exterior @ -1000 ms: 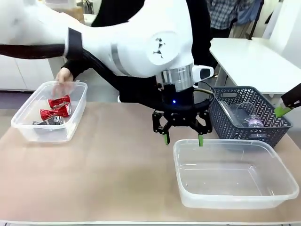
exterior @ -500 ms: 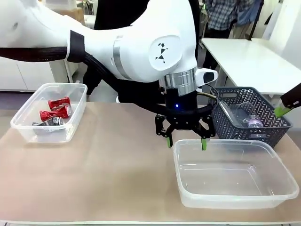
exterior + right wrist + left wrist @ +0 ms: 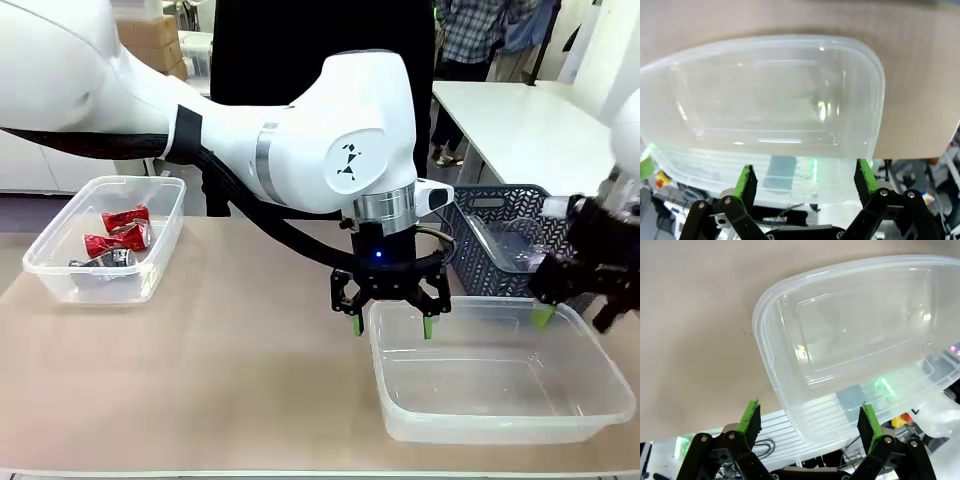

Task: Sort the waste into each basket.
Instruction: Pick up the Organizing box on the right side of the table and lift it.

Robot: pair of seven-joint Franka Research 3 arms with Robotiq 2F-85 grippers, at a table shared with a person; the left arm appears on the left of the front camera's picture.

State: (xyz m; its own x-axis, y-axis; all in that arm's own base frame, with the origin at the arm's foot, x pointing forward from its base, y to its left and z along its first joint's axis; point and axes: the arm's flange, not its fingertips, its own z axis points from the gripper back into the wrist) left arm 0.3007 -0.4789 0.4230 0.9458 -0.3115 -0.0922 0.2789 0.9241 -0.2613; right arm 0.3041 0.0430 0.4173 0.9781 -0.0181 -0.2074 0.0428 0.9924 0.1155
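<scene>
Large clear tub, 4 o'clock. Smaller clear tub, 9 o'clock, holds crushed red cans. Grey basket, 3 o'clock, holds clear bottles. Left gripper and right gripper hover at the large tub's far rim, jaws spread wide, gripping nothing.

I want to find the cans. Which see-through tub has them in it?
The smaller tub on the left holds the crushed red cans. The bigger tub on the right has none.
</scene>
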